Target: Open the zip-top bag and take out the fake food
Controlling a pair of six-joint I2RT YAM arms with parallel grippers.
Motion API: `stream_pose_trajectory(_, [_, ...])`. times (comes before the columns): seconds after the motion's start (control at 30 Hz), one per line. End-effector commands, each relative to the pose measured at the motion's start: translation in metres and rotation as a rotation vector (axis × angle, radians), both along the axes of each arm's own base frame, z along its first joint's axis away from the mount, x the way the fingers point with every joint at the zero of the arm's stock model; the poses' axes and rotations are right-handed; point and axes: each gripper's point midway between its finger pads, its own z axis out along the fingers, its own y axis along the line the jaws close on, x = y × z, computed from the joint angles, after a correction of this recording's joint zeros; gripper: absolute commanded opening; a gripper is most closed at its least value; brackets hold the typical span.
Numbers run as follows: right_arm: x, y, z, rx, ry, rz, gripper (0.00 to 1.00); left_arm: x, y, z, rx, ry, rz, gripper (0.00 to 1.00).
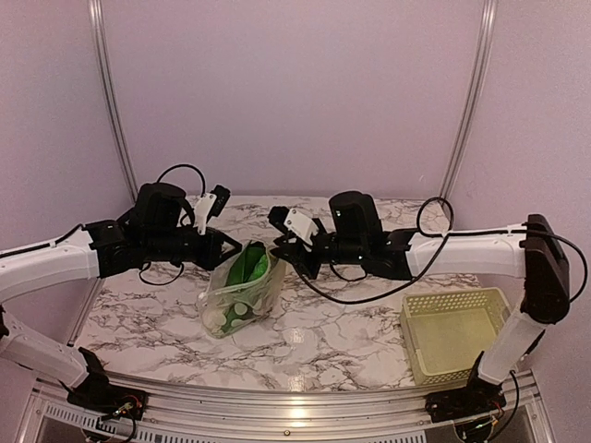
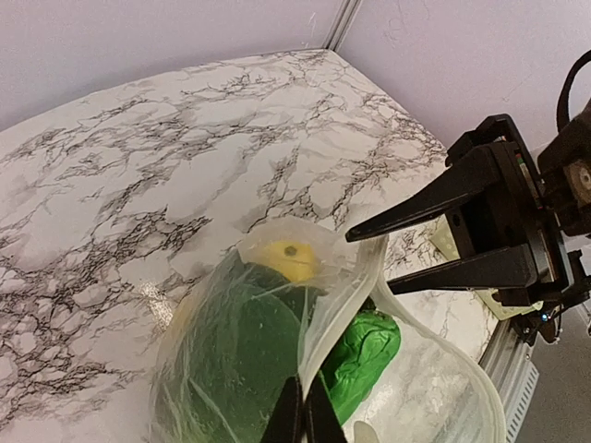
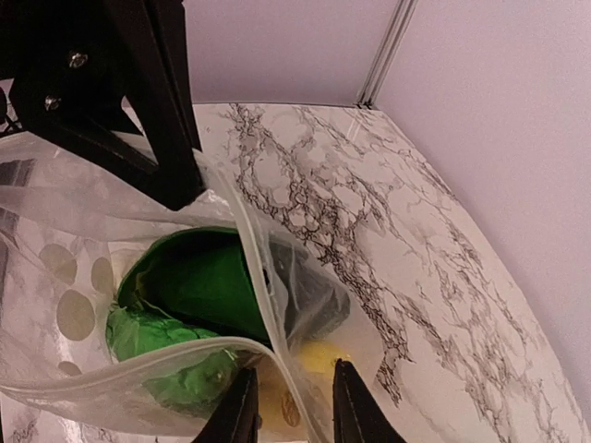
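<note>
Zip-top bag (image 1: 242, 291) propped upright on table (image 1: 342, 337), mouth parted, fake food (image 2: 231, 351) inside. One rim pinched by closed left hand (image 2: 303, 397), judged as anchor. Opposite rim straddled by right hand (image 3: 294, 374), jaws apart, not clamped.

Clear white-dotted zip-top bag (image 1: 242, 297), green and yellow fake food (image 1: 247, 268), black-veined white table (image 1: 323, 343), yellowish basket (image 1: 454, 295)

Lilac walls (image 1: 295, 92), marble-patterned table (image 1: 342, 343).
</note>
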Motion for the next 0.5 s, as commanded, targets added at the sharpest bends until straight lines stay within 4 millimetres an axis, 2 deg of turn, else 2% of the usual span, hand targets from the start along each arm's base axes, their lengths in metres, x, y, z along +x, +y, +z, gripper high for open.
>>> stream_pose_trajectory(0.0, [-0.012,-0.026,0.037,0.079,-0.018,-0.021,0.33,0.0,-0.033,0.013,-0.122,-0.015,-0.05,0.0])
stream_pose_trajectory(0.13, [-0.026,-0.045,0.055,0.1,-0.006,-0.037,0.54,-0.002,-0.049,0.005,-0.116,-0.001,-0.084,0.0])
stream_pose_trajectory(0.2, [-0.031,-0.051,0.067,0.116,-0.002,-0.04,0.58,-0.002,-0.054,0.001,-0.108,0.004,-0.096,0.0])
stream_pose_trajectory(0.33, [-0.04,-0.053,0.087,0.146,0.028,-0.019,0.58,-0.007,-0.068,-0.002,-0.097,0.005,-0.132,0.0])
stream_pose_trajectory(0.4, [-0.04,-0.048,0.093,0.152,0.052,-0.012,0.54,-0.008,-0.072,-0.003,-0.091,0.004,-0.143,0.0])
stream_pose_trajectory(0.47, [-0.04,-0.044,0.084,0.116,0.089,-0.011,0.47,-0.007,-0.075,-0.001,-0.094,0.003,-0.146,0.0])
